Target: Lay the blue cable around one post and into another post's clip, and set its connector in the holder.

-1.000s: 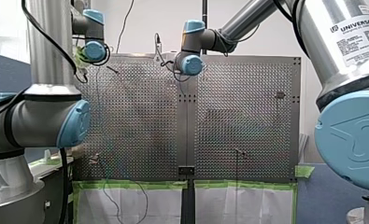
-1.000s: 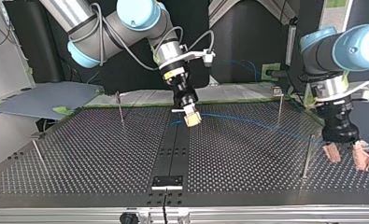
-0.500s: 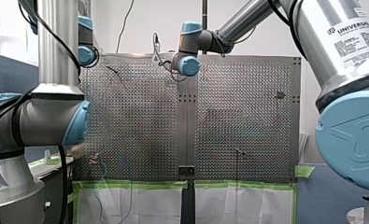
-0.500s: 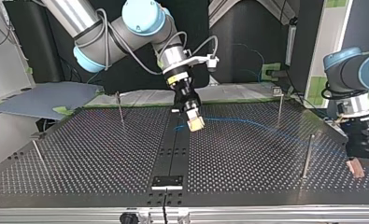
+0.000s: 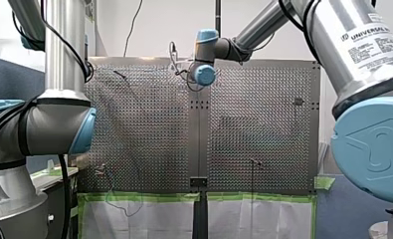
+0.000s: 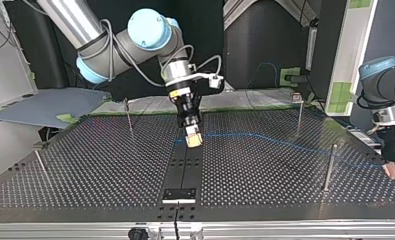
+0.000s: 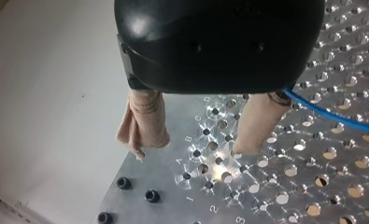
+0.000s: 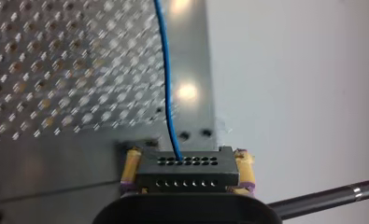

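Holding the connector is the whole job of my right gripper just now — its yellow pads are closed on the block's two short ends, which I judge leaves the pin face free for seating. In the top view it hangs well beyond the holder, above the same dark strip of the desk. The connector is a black, boxy plastic piece with two rows of small holes. The blue cable, thin and limp, leaves its upper row and trails away from the holder toward a slim metal post — touching it or not, I cannot tell. My left gripper, far to the holder's side, stands wide apart and empty, its beige wrapped pads over the desk's corner, the cable just beside one
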Robot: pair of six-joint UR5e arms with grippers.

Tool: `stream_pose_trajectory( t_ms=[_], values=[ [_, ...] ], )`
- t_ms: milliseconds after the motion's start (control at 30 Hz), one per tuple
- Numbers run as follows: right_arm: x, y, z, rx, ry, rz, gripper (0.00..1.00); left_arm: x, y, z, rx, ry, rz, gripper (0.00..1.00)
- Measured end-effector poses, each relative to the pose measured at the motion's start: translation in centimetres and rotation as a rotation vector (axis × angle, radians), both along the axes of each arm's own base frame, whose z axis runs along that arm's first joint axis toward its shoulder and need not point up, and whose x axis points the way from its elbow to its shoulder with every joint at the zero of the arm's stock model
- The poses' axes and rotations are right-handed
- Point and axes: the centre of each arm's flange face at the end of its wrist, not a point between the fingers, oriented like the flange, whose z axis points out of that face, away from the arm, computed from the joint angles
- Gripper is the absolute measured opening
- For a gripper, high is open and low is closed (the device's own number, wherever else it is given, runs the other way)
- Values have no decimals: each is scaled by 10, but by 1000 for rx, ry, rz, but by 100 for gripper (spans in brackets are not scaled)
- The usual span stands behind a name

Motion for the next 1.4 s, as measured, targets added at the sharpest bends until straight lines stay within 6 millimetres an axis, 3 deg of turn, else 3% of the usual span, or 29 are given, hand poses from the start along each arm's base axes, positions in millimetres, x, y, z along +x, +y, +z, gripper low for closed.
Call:
stream_pose_trajectory(
  t_ms=[300, 433, 733, 1033, 1400],
  values=[
    [-13, -29, -40, 73, 64, -75, 0, 8, -32, -2, 6, -4, -103, 100],
    [-25, -41, -51, 108, 97, -122, 0, 14, -48, -17, -2, 27, -131, 100],
    [-66, -68, -80, 186, 123, -241, 0, 15, -54, -39, -16, 83, -106, 100],
    [-112, -98, -109, 226, 61, -321, 0, 13, -67, -45, -18, 90, -126, 100],
    [-153, -109, -145, 250, 16, -447, 0, 13, -74, -45, -41, 84, -147, 100]
  ],
)
